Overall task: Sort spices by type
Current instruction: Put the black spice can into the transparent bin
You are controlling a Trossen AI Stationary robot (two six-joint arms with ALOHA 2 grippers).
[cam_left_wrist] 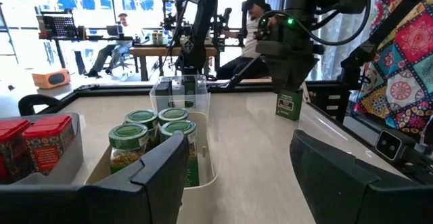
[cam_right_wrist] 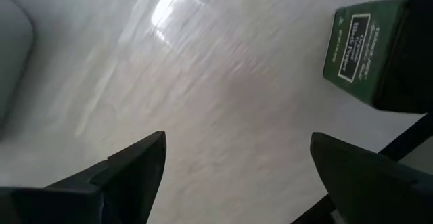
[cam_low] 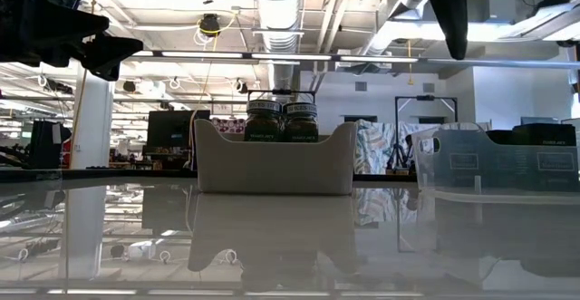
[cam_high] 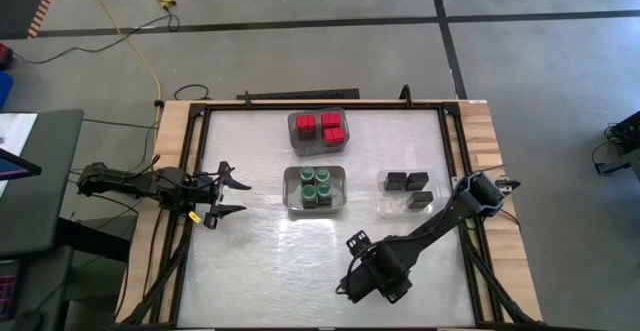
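A lone dark tin with a green label [cam_right_wrist: 369,51] stands upright on the white table [cam_high: 260,261] near the front, also seen as the tin [cam_left_wrist: 289,104] and the tin [cam_high: 357,241]. My right gripper [cam_right_wrist: 237,163] hangs above the table beside it, pointing down, open, with only bare table between its fingers. Red-topped square containers [cam_high: 325,127], green-lidded jars [cam_high: 316,187] and dark tins [cam_high: 406,183] sit in separate bins. My left gripper [cam_high: 238,195] waits level at the table's left side, open and empty.
The red bin [cam_high: 300,143] stands at the far middle, the jar bin [cam_high: 290,196] in the centre and the clear tin bin [cam_high: 385,206] to its right. Bare table lies along the front and left. People sit at desks in the room beyond [cam_left_wrist: 115,41].
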